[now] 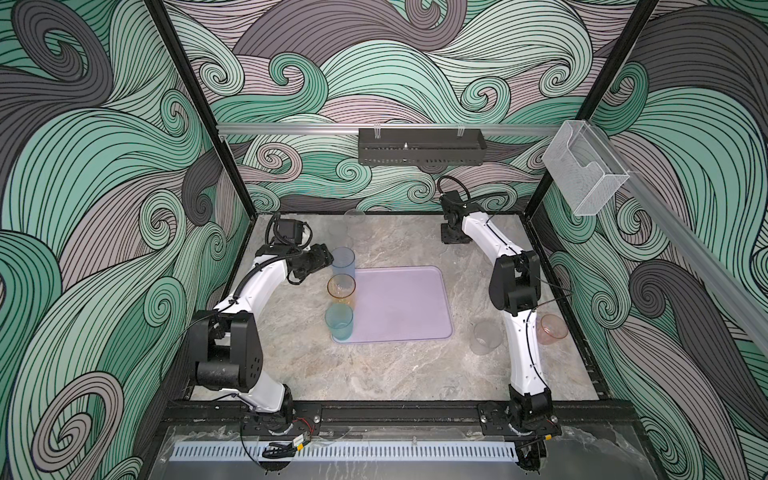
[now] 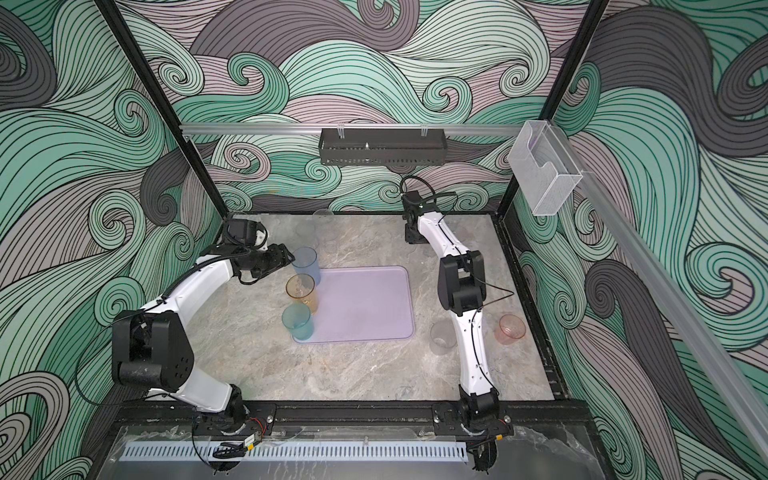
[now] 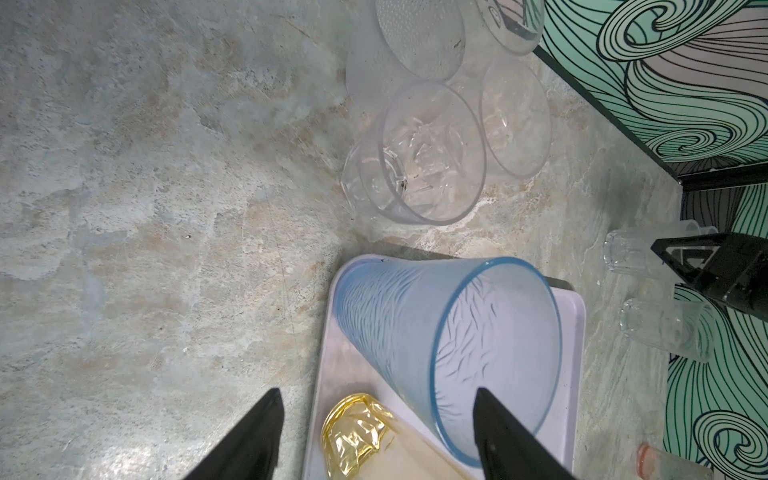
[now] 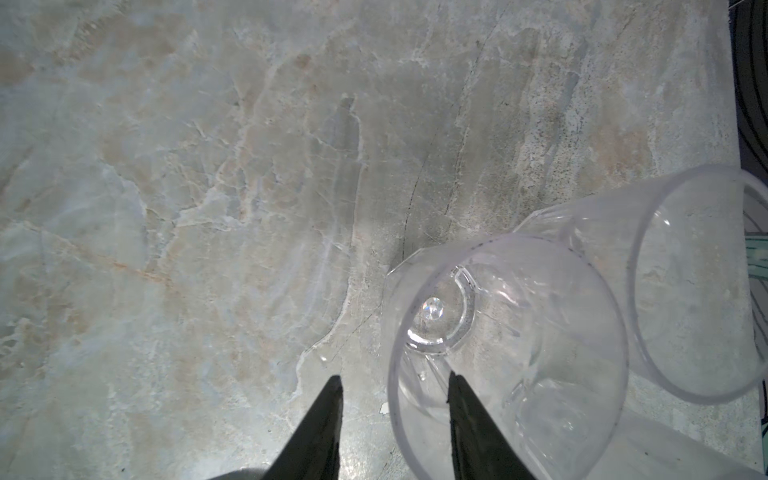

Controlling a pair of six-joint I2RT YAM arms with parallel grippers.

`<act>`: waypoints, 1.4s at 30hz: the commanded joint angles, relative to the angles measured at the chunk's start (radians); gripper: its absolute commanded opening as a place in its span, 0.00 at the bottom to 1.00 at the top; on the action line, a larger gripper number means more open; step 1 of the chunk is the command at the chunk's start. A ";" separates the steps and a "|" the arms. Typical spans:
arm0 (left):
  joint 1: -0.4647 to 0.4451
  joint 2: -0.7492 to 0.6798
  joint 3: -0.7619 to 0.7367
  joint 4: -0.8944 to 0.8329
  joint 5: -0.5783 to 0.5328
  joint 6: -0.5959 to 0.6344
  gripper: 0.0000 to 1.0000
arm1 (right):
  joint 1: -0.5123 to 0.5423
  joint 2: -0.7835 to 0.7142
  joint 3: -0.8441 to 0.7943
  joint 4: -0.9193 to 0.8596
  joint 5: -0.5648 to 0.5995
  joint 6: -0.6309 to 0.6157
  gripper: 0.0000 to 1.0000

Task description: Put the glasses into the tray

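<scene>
Three tumblers [image 1: 341, 286] stand in the tray [image 1: 407, 307]; the left end effector [image 3: 377, 390] gapes empty beside them. Unclamped, the right end effector [image 4: 394, 376] straddles a clear glass [image 4: 519, 332] on the desk [image 4: 208, 208]: probably light and slippery, so pinch its wall gently.

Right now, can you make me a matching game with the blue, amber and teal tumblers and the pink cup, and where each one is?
Things: 1 blue tumbler; 2 amber tumbler; 3 teal tumbler; 4 pink cup.
Places: A on the table, right of the tray; B tray's near left corner; C middle of tray's left edge; D tray's far left corner.
Pairs: 1-D, 2-C, 3-B, 4-A.
</scene>
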 commanded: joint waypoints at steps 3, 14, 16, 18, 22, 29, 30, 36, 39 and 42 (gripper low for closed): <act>-0.007 0.002 0.014 -0.011 0.009 0.015 0.75 | -0.005 0.008 0.020 -0.018 -0.028 -0.003 0.31; -0.008 0.001 0.004 -0.017 -0.007 0.030 0.75 | 0.000 0.000 0.015 -0.014 -0.072 -0.022 0.08; -0.009 0.004 0.007 -0.017 -0.007 0.030 0.75 | 0.004 -0.012 0.013 -0.012 -0.080 -0.023 0.06; -0.008 0.003 0.007 -0.016 -0.007 0.031 0.75 | 0.007 -0.028 0.013 -0.013 -0.087 -0.025 0.04; -0.008 -0.001 0.006 -0.021 -0.014 0.036 0.75 | 0.024 -0.067 0.009 -0.013 -0.093 -0.020 0.02; -0.008 0.000 0.006 -0.020 -0.018 0.038 0.75 | 0.087 -0.163 -0.021 -0.025 -0.097 0.000 0.00; -0.008 -0.001 0.006 -0.020 -0.017 0.038 0.75 | 0.099 -0.178 -0.031 -0.025 -0.097 0.003 0.00; -0.008 -0.011 0.007 -0.023 -0.023 0.038 0.75 | 0.195 -0.268 -0.106 -0.025 -0.107 0.030 0.00; -0.008 -0.017 0.012 -0.027 -0.023 0.035 0.75 | 0.266 -0.300 -0.137 -0.027 -0.119 0.041 0.00; -0.009 -0.024 0.015 -0.031 -0.030 0.036 0.74 | 0.333 -0.311 -0.155 -0.025 -0.142 0.056 0.00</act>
